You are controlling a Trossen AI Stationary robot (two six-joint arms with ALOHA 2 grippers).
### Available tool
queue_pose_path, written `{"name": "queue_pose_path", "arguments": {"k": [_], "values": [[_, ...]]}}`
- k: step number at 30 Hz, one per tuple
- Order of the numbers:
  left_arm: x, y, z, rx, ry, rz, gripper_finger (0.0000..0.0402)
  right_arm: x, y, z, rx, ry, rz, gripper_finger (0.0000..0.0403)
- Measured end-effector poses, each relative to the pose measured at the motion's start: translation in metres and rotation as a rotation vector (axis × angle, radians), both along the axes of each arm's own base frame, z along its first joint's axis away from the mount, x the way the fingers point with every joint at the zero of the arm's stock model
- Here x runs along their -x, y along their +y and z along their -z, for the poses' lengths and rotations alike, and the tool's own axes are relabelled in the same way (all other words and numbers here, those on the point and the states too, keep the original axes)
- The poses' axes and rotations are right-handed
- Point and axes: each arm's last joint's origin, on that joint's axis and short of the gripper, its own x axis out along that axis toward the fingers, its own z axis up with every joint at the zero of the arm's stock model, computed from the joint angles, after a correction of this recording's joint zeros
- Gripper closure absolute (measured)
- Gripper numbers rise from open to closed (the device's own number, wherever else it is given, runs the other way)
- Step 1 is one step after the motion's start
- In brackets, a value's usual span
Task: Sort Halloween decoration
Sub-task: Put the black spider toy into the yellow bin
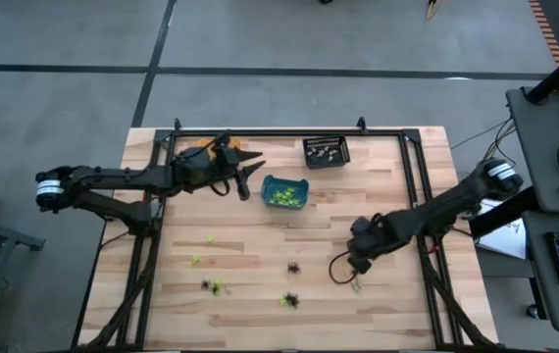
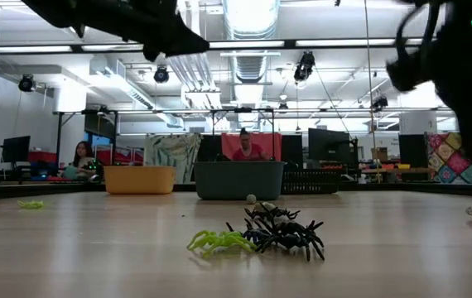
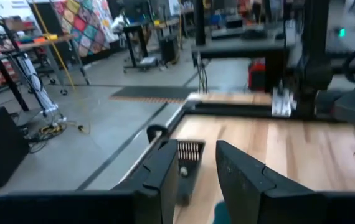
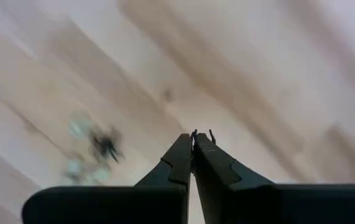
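Wooden planks form the counter (image 1: 378, 196), framed by dark rails, with an open workshop visible beyond it. Right hand (image 1: 369, 248) sits low over the counter's near right area, its arm reaching in from the right edge and angled toward the centre. Its fingers (image 4: 180, 158) are pressed together; thin dark legs protrude at the tips, so a small trinket (image 4: 202, 134) appears pinched there, though its colour cannot be told. Other Halloween decoration pieces (image 1: 290, 267) lie scattered on the counter to the left of this hand, well apart from it, green and black mixed. Left hand (image 1: 250, 175) waits just beside the teal bin (image 1: 285, 192), arm stretched in from the left, fingers partly spread and holding nothing.
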Motion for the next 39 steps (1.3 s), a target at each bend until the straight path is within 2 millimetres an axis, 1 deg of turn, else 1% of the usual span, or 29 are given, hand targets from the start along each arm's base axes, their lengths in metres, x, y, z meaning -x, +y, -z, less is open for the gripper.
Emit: {"name": "queue_pose_path", "arguments": {"k": [4,8,12,16,21,24,27,33,36,39], "values": [[0.011,-0.002,-0.010,0.041,-0.071,-0.007,0.0310,0.003,-0.006,-0.029,0.076,-0.272,-0.049,0.0394],[0.023,-0.005,-0.018,0.044,-0.132,-0.005,0.0310,-0.003,-0.011,-0.056,0.170,-0.561,-0.110,0.0394],[0.034,-0.007,-0.022,0.050,-0.166,0.001,0.0310,-0.016,-0.019,-0.075,0.284,-0.772,-0.200,0.0394],[0.042,-0.009,-0.020,0.071,-0.195,0.002,0.0310,-0.036,-0.033,-0.085,0.417,-0.905,-0.276,0.0394],[0.053,-0.011,-0.019,0.116,-0.248,0.003,0.0310,-0.065,-0.059,-0.089,0.580,-1.025,-0.339,0.0394],[0.059,-0.012,-0.018,0.132,-0.273,0.006,0.0310,-0.083,-0.079,-0.090,0.647,-1.126,-0.368,0.0394],[0.067,-0.014,-0.017,0.137,-0.297,0.007,0.0310,-0.099,-0.101,-0.088,0.737,-1.214,-0.358,0.0394],[0.085,-0.018,-0.010,0.152,-0.338,0.011,0.0310,-0.124,-0.144,-0.069,0.929,-1.303,-0.272,0.0394],[0.093,-0.019,-0.003,0.160,-0.348,0.011,0.0310,-0.134,-0.166,-0.061,0.943,-1.360,-0.250,0.0394],[0.098,-0.020,0.001,0.171,-0.359,0.009,0.0310,-0.151,-0.187,-0.057,0.923,-1.386,-0.248,0.0394]]}}
